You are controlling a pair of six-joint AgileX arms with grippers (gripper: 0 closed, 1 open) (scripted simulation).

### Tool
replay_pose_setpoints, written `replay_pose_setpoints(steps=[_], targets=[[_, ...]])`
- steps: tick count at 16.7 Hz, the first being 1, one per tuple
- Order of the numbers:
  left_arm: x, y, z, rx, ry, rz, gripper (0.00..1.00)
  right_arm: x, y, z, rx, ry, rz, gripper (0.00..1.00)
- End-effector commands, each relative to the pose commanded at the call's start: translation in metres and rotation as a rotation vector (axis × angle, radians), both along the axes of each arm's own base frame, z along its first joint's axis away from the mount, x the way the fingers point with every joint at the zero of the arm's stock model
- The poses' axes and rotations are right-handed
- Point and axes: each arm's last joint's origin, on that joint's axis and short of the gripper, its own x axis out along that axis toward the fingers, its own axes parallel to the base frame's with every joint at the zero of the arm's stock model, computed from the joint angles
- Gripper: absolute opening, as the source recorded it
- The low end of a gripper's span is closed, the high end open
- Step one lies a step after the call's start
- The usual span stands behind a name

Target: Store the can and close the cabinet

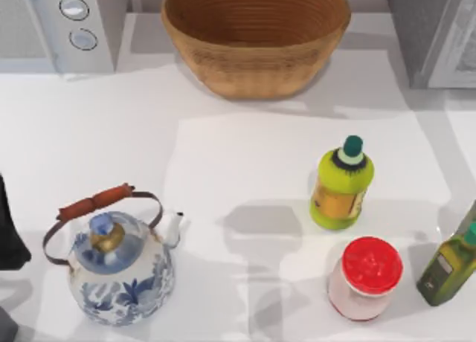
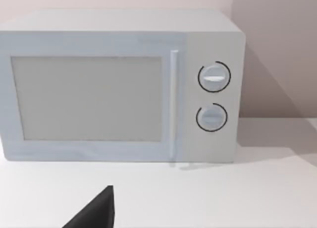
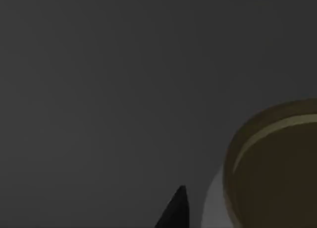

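The cabinet (image 1: 435, 30) is a grey box at the table's back right corner, with a lighter panel (image 1: 462, 52) on its right side. The can's round end shows at the lower right of the right wrist view. My left arm (image 1: 9, 230) is a dark shape at the table's left edge, beside the kettle. One black fingertip (image 2: 96, 213) of it shows in the left wrist view, which faces the front of a microwave (image 2: 119, 89). The right wrist view is dark.
A wicker basket (image 1: 256, 37) sits at the back centre and the microwave (image 1: 63, 26) at the back left. A blue-and-white kettle (image 1: 119, 264) stands front left. A yellow-green bottle (image 1: 342, 186), a red-lidded jar (image 1: 366, 276) and an olive bottle (image 1: 450, 264) stand front right.
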Motion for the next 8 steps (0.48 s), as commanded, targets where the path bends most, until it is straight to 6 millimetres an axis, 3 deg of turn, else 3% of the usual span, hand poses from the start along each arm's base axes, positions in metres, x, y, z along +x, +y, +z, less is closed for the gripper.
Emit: replay_pose_setpoints(steps=[5,8], targets=[[0.0,0.0,0.0,0.0,0.0,0.0,1.0,0.038,-0.005,-0.017,-0.005,0.032,-0.003,0.0],[0.0,0.0,0.0,0.0,0.0,0.0,1.0,0.041,-0.006,-0.019,-0.006,0.039,-0.003,0.0]])
